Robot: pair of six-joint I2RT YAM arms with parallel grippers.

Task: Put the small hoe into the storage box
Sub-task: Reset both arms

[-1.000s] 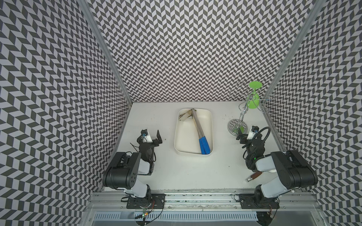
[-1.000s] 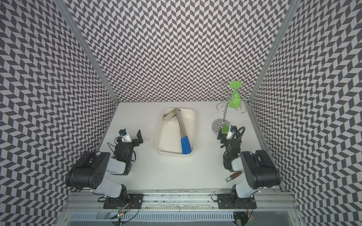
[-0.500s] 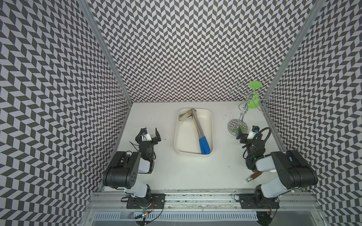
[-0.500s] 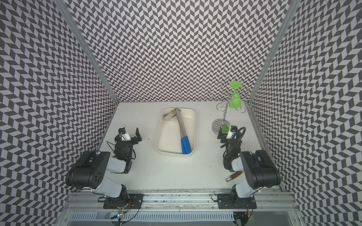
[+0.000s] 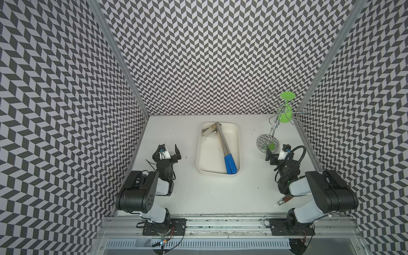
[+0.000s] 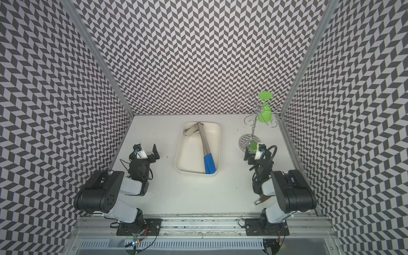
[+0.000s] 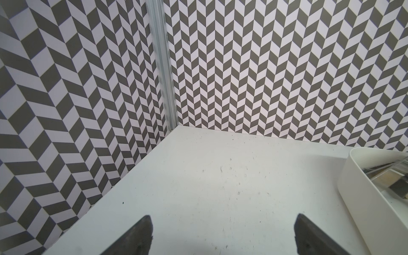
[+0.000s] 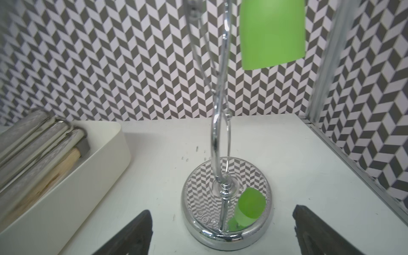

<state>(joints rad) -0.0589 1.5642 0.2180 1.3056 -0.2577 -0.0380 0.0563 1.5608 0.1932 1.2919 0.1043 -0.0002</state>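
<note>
Left gripper (image 7: 223, 220) hung wide open over bare table (image 7: 220, 176), gripping nothing. Right gripper (image 8: 221, 215) was the same, jaws spread just short of a chrome stand (image 8: 198, 185). The blue-handled hoes (image 5: 228, 162) lay inside the cream storage box (image 5: 198, 154) between the arms.

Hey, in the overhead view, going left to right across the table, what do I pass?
First the left pincer, then the storage box, then the chrome glass rack. The right pincer overlaps the rack, so I skip it.
</note>
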